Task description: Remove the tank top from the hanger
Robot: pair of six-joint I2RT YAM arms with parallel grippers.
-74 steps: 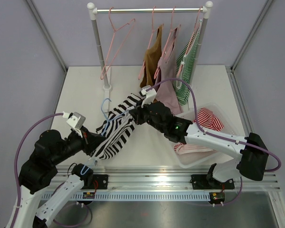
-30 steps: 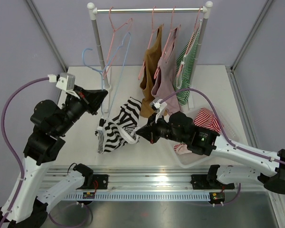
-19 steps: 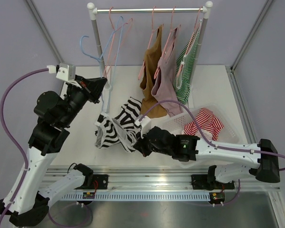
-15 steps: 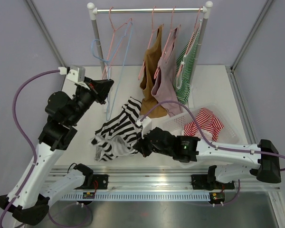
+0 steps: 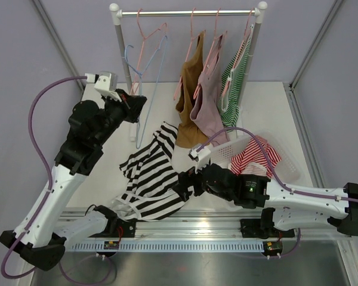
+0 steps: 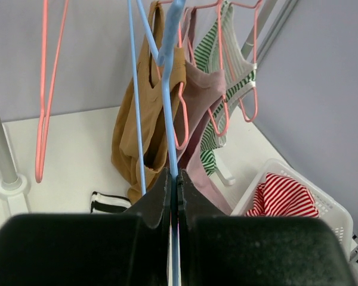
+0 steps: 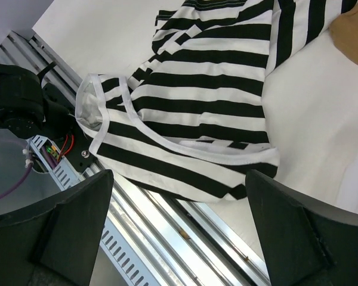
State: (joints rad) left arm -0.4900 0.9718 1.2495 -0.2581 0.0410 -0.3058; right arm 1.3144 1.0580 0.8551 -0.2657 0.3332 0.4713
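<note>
**A:** Where is the striped tank top (image 5: 149, 179) now?
**B:** It lies spread on the table (image 5: 268, 101) in front of the rack (image 5: 185, 12). The right gripper (image 7: 179, 179) is over it, fingers wide apart and empty.
**A:** And the left gripper (image 6: 173, 179)?
**B:** Squeezed tight on the bare blue hanger (image 6: 166, 119), near the rack's left post.

No text, label, brand or number could be read in any of the views. The small circuit board (image 5: 113, 243) on the rail (image 5: 185, 229) was too small for any marking to be made out.
</note>
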